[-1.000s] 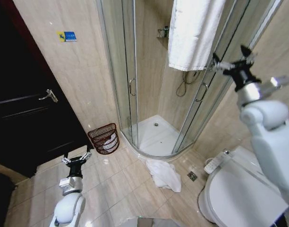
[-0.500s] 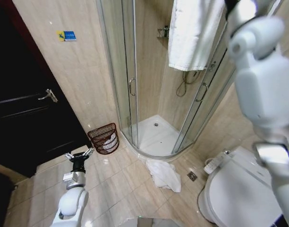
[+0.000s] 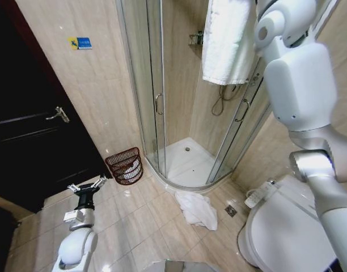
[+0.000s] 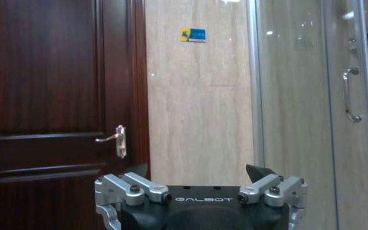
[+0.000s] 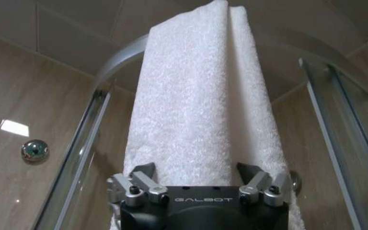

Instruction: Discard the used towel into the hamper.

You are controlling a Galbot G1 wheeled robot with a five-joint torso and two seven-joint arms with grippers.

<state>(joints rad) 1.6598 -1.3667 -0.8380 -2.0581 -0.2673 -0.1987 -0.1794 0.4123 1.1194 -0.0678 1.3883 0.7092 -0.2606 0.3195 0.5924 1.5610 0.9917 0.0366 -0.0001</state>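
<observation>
Head view: right pincer (image 5: pixel 198 170), wide, has risen to hanging towel (image 3: pixel 230 39).

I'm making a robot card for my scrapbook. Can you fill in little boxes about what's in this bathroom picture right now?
Room: bathroom with a glass shower cabin
Hanging towel: white towel draped over the top of the shower cabin
Floor towel: crumpled white towel on the tiles by the shower
Hamper: reddish-brown basket against the wall, something white inside
Right tool: raised at the hanging towel, open
Left tool: low near the floor, open, empty
Toilet: white toilet on the robot's right
</observation>
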